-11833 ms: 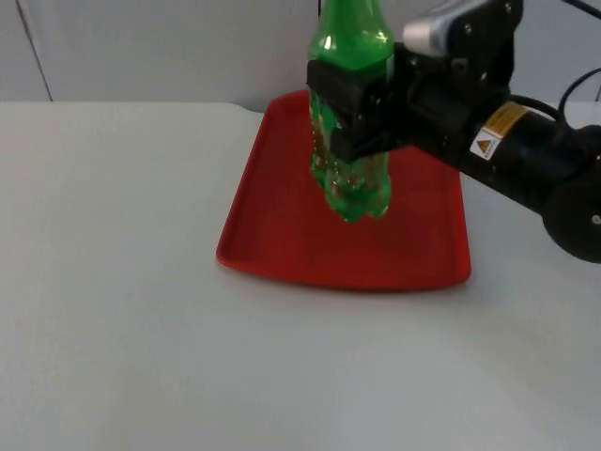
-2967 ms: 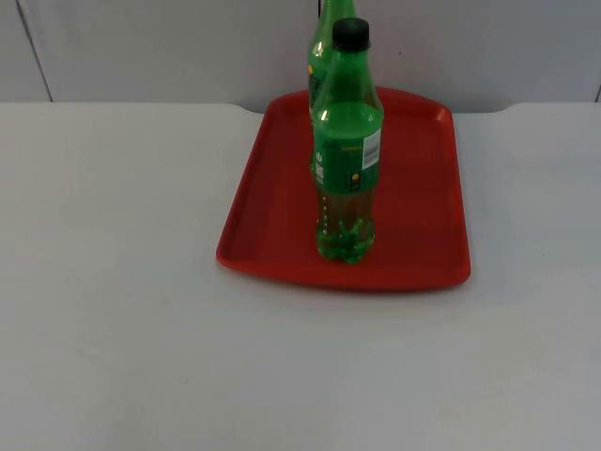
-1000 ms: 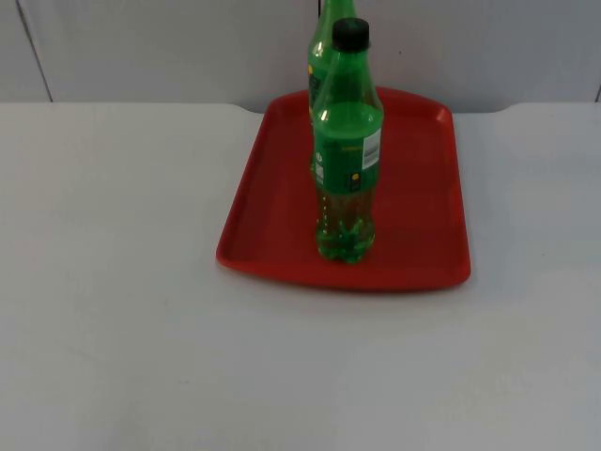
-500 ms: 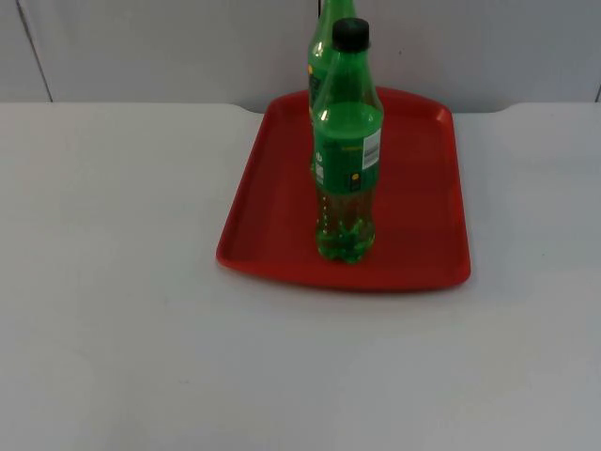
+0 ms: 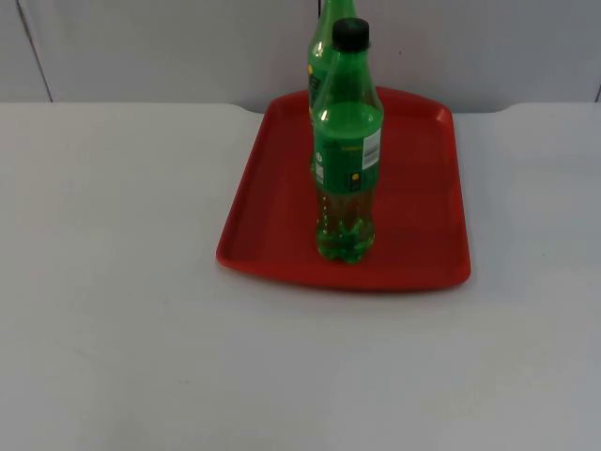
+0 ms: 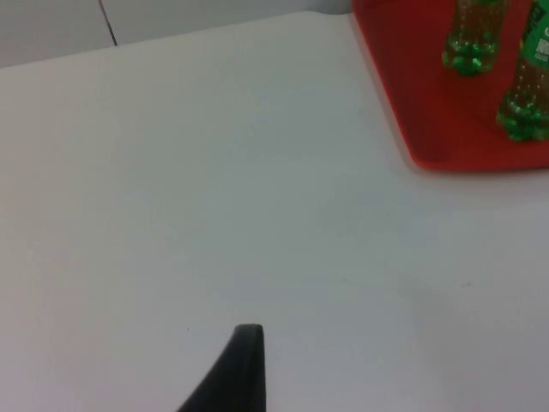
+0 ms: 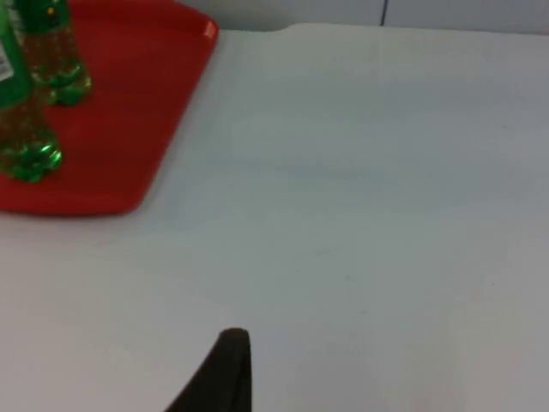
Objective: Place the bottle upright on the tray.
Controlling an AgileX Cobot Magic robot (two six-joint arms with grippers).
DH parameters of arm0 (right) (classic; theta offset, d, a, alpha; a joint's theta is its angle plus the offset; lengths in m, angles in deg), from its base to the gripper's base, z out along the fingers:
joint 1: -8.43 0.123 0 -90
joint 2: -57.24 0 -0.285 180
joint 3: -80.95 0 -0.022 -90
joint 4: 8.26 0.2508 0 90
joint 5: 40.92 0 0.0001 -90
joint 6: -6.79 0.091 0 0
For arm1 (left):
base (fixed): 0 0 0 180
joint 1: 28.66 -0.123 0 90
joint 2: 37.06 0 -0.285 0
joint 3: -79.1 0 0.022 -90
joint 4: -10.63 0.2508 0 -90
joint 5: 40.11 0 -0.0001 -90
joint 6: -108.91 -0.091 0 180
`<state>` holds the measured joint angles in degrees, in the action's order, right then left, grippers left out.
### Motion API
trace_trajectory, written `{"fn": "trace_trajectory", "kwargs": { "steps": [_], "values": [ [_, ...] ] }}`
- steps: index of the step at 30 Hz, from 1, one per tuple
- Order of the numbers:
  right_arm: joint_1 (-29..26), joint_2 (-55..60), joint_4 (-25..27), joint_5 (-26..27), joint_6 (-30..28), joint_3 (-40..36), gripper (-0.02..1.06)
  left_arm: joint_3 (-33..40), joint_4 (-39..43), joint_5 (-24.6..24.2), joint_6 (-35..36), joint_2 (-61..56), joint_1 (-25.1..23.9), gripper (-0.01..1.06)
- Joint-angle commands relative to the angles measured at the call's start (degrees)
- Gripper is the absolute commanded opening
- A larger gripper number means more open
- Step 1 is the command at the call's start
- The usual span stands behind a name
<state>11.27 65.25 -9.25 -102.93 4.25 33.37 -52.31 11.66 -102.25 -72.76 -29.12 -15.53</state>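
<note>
White table top (image 5: 122, 329) ran back to a grey partition wall (image 5: 169, 47); red tray (image 5: 423, 188) lay on it toward the far edge. Two green bottles stood upright on the tray, one behind the other. Near bottle (image 5: 346, 150) (black cap, label on its side) stood on the tray's front half, its base close to the front rim. Far bottle (image 5: 324, 38) stood just behind it, mostly hidden in the top view.

Left gripper (image 6: 243, 369) hung above bare table, well apart from the tray; from it, tray (image 6: 429, 103) and both bottle bases (image 6: 469, 39) (image 6: 525, 94) lay ahead and off to one side. One dark fingertip showed, so whether its fingers were spread or pressed together could not be told.

Right gripper (image 7: 225, 373) likewise hung over bare table, well clear of the tray (image 7: 129, 112), with the two bottle bases (image 7: 53, 64) (image 7: 24, 137) ahead and to its other side. Its finger state could not be told either. Neither gripper touched a bottle
</note>
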Motion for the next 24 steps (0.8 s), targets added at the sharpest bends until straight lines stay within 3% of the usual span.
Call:
{"fn": "trace_trajectory", "kwargs": {
  "steps": [1, 24],
  "values": [
    [-0.9, -0.2, 0.0, 0.3, 0.1, -0.1, 1.05, 0.3, 0.1, 0.7, 0.0, -0.2, 0.3, 1.05],
    [-1.1, -0.2, 0.0, 0.3, 0.2, -0.1, 1.05, 0.3, 0.1, 0.7, 0.0, -0.2, 0.3, 1.05]
  ]
}}
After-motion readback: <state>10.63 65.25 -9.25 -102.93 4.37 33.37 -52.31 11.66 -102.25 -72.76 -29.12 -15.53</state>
